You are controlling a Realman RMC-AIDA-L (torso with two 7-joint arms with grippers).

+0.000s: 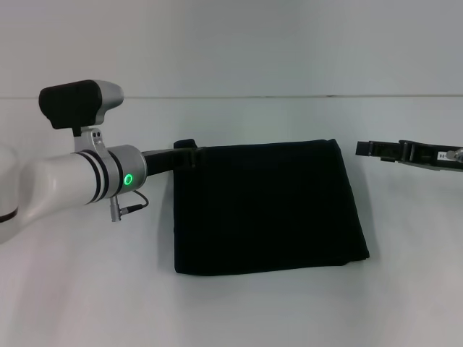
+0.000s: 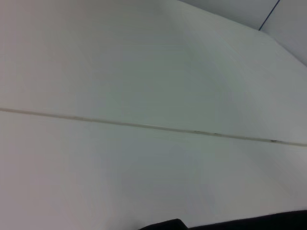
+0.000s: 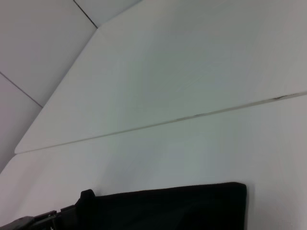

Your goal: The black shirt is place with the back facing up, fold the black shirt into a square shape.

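Left gripper (image 1: 187, 148): at the far left corner of the black shirt (image 1: 268, 206), touching or just over the edge there; cannot tell if spread or pressed together, because black on black. Behind it, white left arm (image 1: 65, 177) with a green ring light (image 1: 128, 180) lit on the wrist and a dark camera block (image 1: 72, 103) on top.

Right gripper (image 1: 365, 149): apart from the shirt, just beside its far right corner, a bit above the white table (image 1: 87, 289); cannot tell the jaws either. Small white label (image 1: 441, 155) on the right arm, writing too small to read.

Black shirt: folded to a near-square shape, lying flat in the middle of the table, no print seen. In the right wrist view, far edge of shirt (image 3: 182, 206) and the left gripper (image 3: 86, 203) at its corner.
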